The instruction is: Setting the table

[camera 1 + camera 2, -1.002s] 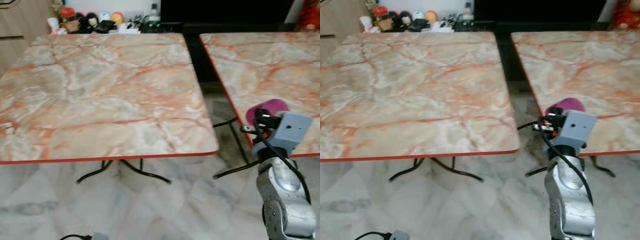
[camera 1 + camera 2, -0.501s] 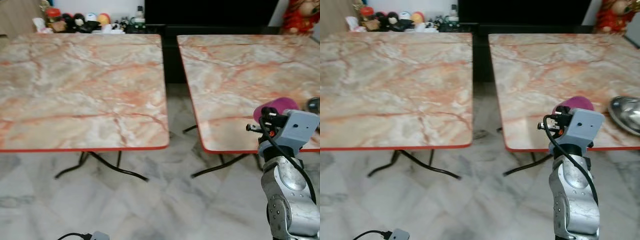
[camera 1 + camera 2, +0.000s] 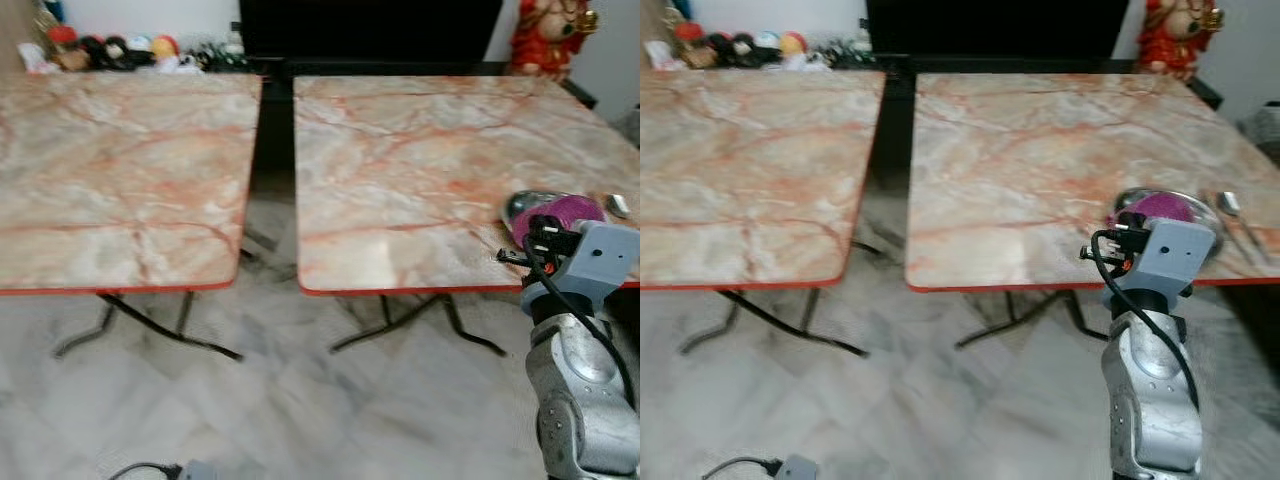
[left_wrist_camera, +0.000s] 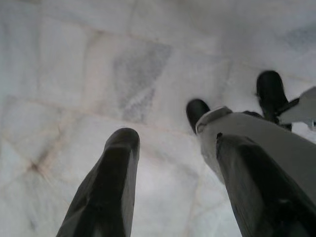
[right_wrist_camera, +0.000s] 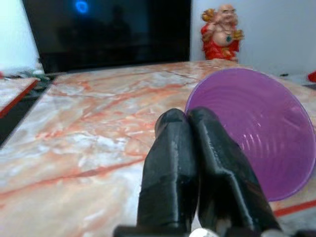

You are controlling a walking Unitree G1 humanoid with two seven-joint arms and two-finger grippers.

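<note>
My right gripper (image 5: 186, 116) is shut on the rim of a purple plastic cup (image 5: 256, 133), held at the front edge of the right marble table (image 3: 400, 150). In the eye views the purple cup (image 3: 570, 212) sits just beyond my grey wrist, above a shiny metal dish (image 3: 522, 203) on the table. A spoon (image 3: 1230, 205) lies right of the dish. My left gripper (image 4: 177, 138) hangs open over the floor beside my leg.
A second marble table (image 3: 120, 160) stands to the left, with a narrow gap (image 3: 275, 130) between the two. Behind them are a black cabinet (image 3: 370, 30), small figurines (image 3: 110, 50) and a red statue (image 3: 545, 40). The cable and grey piece above the tiled floor are part of my left gripper.
The camera has swung right, so both tables slid left in view and the metal dish and spoon came into sight. The cup stays in my right gripper.
</note>
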